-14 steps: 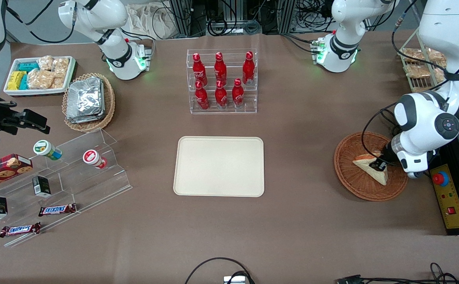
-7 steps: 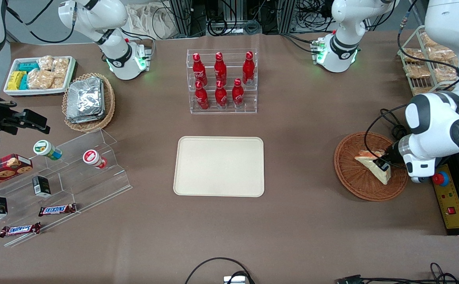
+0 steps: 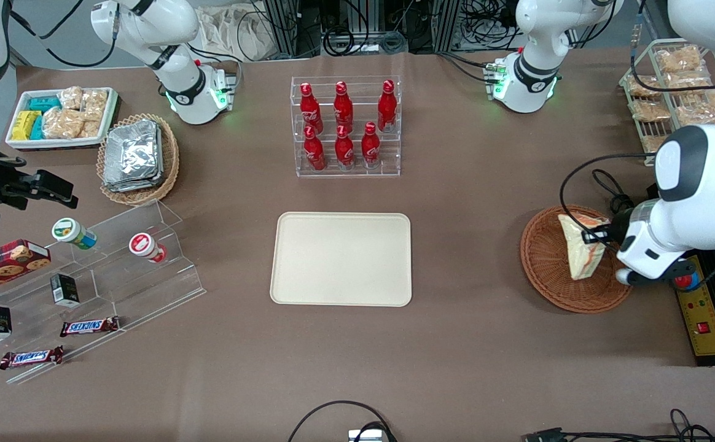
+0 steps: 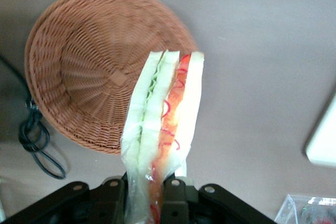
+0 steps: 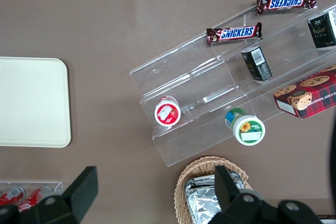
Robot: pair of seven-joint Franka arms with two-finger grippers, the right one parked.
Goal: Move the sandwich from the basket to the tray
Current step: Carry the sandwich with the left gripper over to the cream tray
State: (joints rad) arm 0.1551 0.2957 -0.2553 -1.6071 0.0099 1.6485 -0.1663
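Observation:
My left gripper is shut on the sandwich, a wrapped wedge of white bread with red and green filling, and holds it lifted above the reddish-brown wicker basket. In the left wrist view the sandwich hangs pinched between the black fingers, with the basket below it and nothing lying in it. The cream tray lies flat in the table's middle, toward the parked arm's end from the basket; its corner shows in the left wrist view and it shows in the right wrist view.
A clear rack of red bottles stands farther from the front camera than the tray. A wire rack of bagged snacks and a yellow control box with a red button are beside the basket. A black cable lies beside the basket.
The gripper has lifted the sandwich out of the basket and turned it, so the wedge now hangs upright above the basket. The arm has risen and stayed over the basket.

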